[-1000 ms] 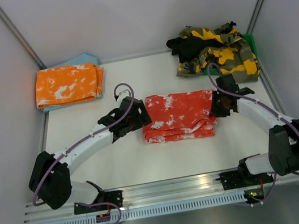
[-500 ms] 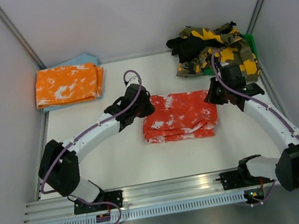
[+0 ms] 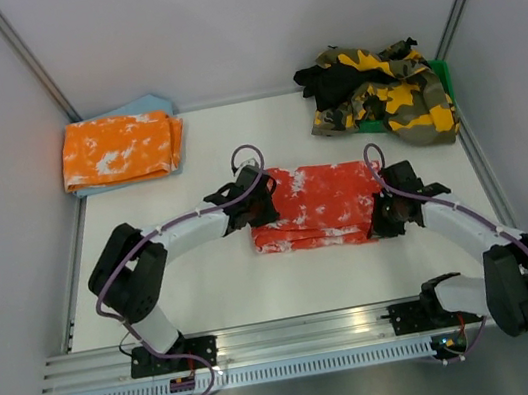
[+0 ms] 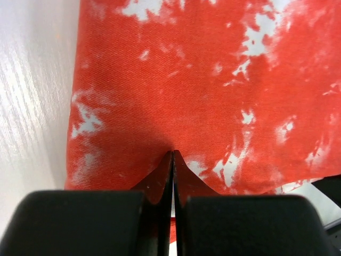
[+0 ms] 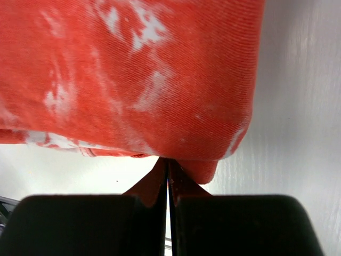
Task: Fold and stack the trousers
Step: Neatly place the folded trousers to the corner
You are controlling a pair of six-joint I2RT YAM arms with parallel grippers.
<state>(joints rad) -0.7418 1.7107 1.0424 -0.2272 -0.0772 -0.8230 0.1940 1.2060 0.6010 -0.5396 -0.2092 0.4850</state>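
1. Already folded into a flat rectangle, the red-and-white trousers (image 3: 314,204) lie mid-table (image 3: 210,298), between the two arms.
2. At the bundle's left end the left gripper (image 3: 257,202) has its jaws pressed together on nothing, over smooth fabric. At the near right corner the right gripper (image 3: 389,217) is likewise closed, empty at the folded edge.
3. To an onlooker the cloth seems soft, light and limp. Lifted by one end, the layers would probably sag and slide apart. A hold at both ends, through every layer, looks the safer way to carry the fold whole.
4. Each wrist camera shows its own shut jaws close up, with no creases radiating from the fingertips. From overhead the wrists hide those tips.
5. Only the overhead view takes in the rest of the table: an orange-and-white pair (image 3: 120,149) folded at the far left and a camouflage heap (image 3: 377,87) at the far right.
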